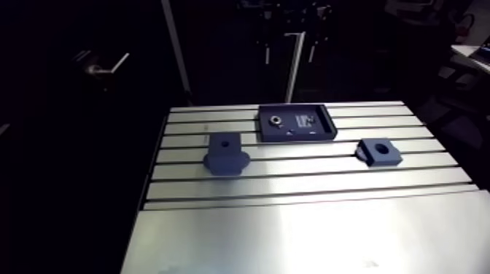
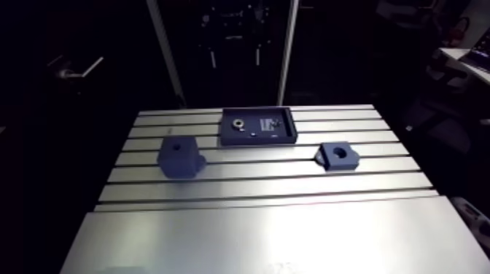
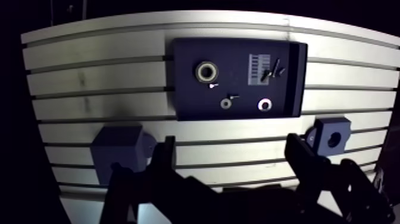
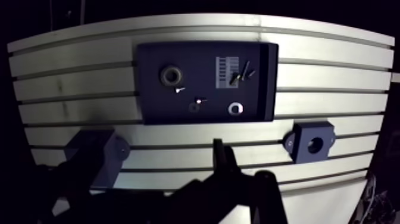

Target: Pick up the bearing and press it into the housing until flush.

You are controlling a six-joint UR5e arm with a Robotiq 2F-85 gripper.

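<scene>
Two flank our gripper [image 3: 232, 158]: housing [image 3: 330, 138] at 3 o'clock, plain block [image 3: 119, 152] at 9. The bearing [image 3: 206, 72] sits in the tray [image 3: 238, 49] at 12, washers [image 3: 265, 105] and screws [image 3: 277, 62] beside it. Our fingers [image 3: 297, 156] wide, empty.

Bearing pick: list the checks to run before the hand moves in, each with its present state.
1. Bearing in sight, lying flat in the tray: ok.
2. Hand open and empty: ok.
3. Hand above the bearing: not ok; the bearing lies ahead of it.
4. Housing bore open, nothing in it: ok.
5. Housing fastened to the table: cannot tell.
</scene>
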